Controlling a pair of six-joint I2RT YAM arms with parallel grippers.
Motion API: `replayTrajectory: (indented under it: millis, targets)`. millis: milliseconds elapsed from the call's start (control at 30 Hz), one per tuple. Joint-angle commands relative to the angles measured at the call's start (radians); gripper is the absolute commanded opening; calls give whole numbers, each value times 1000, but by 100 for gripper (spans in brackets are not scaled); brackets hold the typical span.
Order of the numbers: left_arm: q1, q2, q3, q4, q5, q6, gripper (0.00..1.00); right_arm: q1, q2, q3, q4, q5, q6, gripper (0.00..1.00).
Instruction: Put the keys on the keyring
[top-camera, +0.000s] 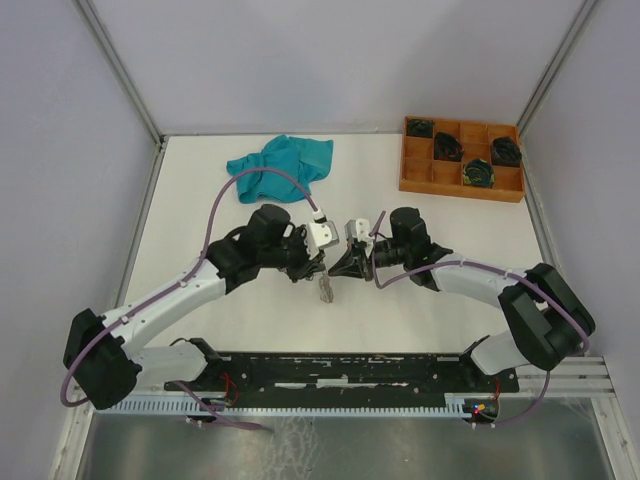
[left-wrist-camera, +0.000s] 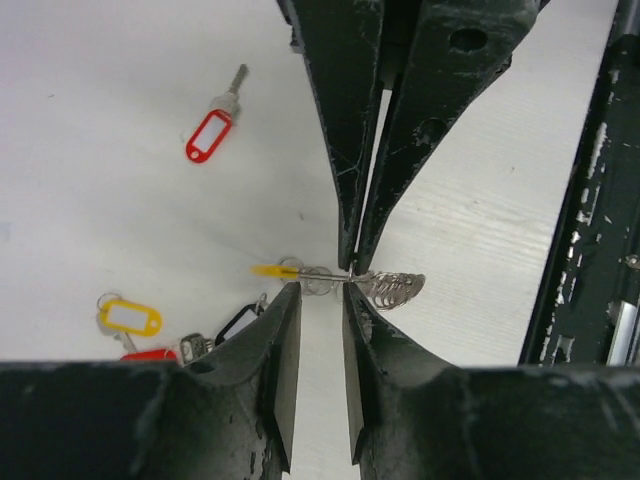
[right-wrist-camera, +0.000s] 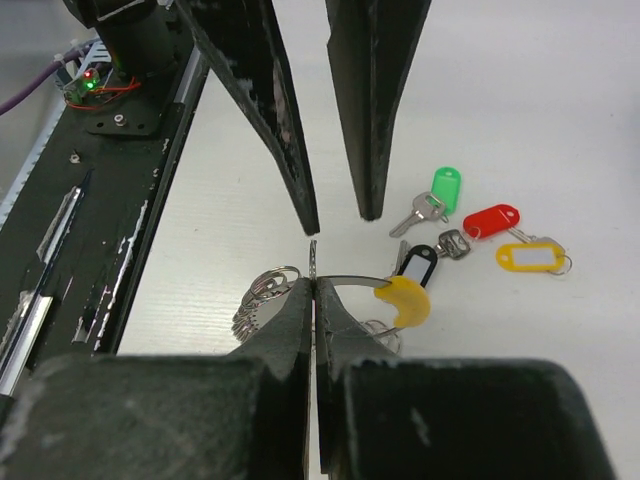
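Left pincer (right-wrist-camera: 340, 218) faces right pincer (right-wrist-camera: 313, 290) tip-to-tip over the keyring (right-wrist-camera: 405, 300); keys (right-wrist-camera: 490, 220) crowd 1 side.

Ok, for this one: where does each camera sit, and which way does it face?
Top: fixed above and behind the bases, looking down on the table; both arms show.
Left wrist: on the left arm, looking along the open left gripper at the keyring; own fingers at the bottom.
Right wrist: on the right arm, looking along the right gripper, shut on the keyring; own fingers at the bottom.
Shared: both wrist views show keyring, keys and the other arm's fingers at the top.
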Motion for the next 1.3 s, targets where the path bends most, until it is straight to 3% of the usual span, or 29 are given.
replayTrajectory:
  millis: [0,233,667,1267]
  targets:
    - [-5,-106,-62,159,-156,-133,32,-4,-41,47,-13,34,23,1]
    - [4,-216,-165,254,-403,-325,42,-22,-41,51,-16,31,58,1]
    - [26,-109,-204,170,-603,-671,48,-52,-139,-9,-27,169,49,1]
    - [76,273,-38,106,-575,-635,48,-64,-245,-101,19,312,40,1]
